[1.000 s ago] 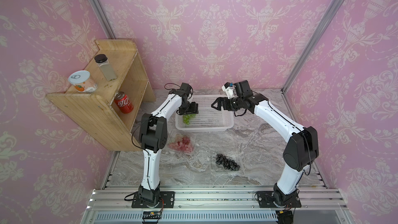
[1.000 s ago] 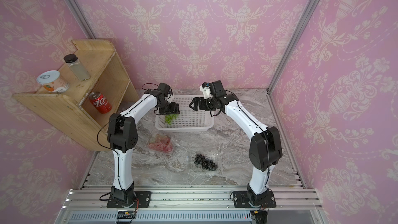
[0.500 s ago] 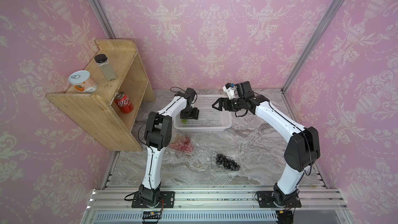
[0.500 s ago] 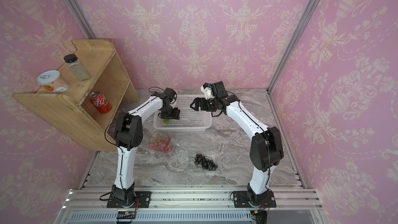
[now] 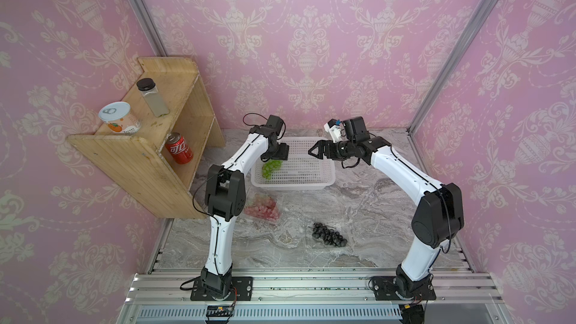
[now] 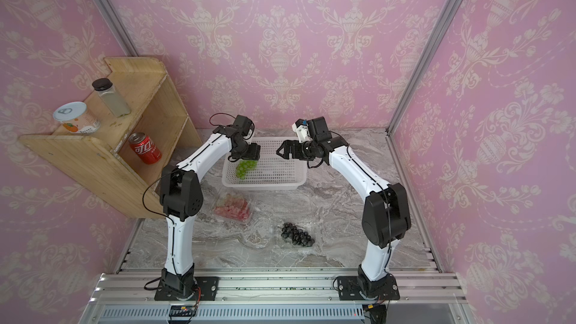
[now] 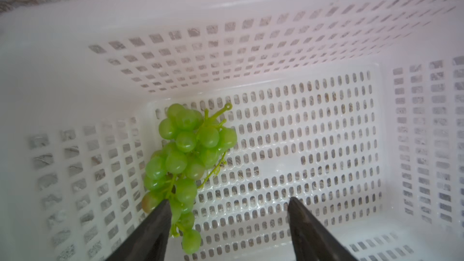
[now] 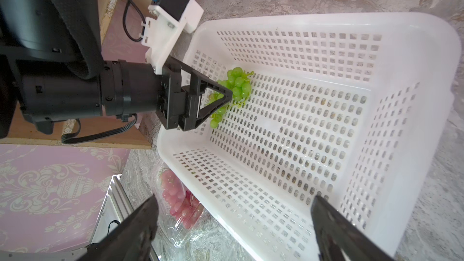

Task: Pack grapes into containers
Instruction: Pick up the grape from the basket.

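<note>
A light green bunch of grapes lies in the left end of a white perforated basket. My left gripper hangs open just over it, one finger beside the bunch's lower berries and nothing between the jaws. My right gripper is open above the basket's right part. Red-pink grapes fill one clear container. Dark grapes lie in another container.
A wooden shelf stands at the left, close to the left arm, with a red can, a tin and a jar. Pink walls close in the back and sides. A metal rail runs along the front.
Half a second ago the left gripper hung lower over the green bunch and hid most of it; now it stands a little higher and the bunch shows. The right arm has barely moved.
</note>
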### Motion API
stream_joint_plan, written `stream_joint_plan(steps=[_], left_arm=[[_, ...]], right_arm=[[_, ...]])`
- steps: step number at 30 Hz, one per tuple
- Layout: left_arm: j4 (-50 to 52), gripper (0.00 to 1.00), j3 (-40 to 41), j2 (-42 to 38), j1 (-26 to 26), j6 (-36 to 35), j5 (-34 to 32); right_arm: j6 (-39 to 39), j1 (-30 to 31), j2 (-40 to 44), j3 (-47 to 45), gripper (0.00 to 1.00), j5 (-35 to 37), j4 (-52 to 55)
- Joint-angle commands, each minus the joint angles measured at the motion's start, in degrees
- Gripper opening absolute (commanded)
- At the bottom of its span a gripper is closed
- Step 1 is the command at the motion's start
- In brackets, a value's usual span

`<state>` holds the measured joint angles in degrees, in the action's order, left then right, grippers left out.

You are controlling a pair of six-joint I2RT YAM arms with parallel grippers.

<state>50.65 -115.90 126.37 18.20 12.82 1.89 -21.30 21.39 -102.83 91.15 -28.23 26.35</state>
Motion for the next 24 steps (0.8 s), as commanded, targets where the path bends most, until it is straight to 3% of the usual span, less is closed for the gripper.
stream_joint_plan(steps=[1,7,24], left_arm=[[4.33,0.74,-4.41,5.08,0.23,-2.27,-4.59],[7.1,0.75,-9.33,10.05,0.09,-3.52,-5.97],[3.51,0.74,-2.2,11.05,-0.79,-2.95,-2.22]], right_arm=[[-0.76,-0.46,-0.23,-0.01,0.95,-1.23,0.02],[-0.89,-0.81,-0.77,0.65,0.95,-1.23,0.19],[-1.29,-0.74,0.25,0.52,0.94,-1.0,0.53]])
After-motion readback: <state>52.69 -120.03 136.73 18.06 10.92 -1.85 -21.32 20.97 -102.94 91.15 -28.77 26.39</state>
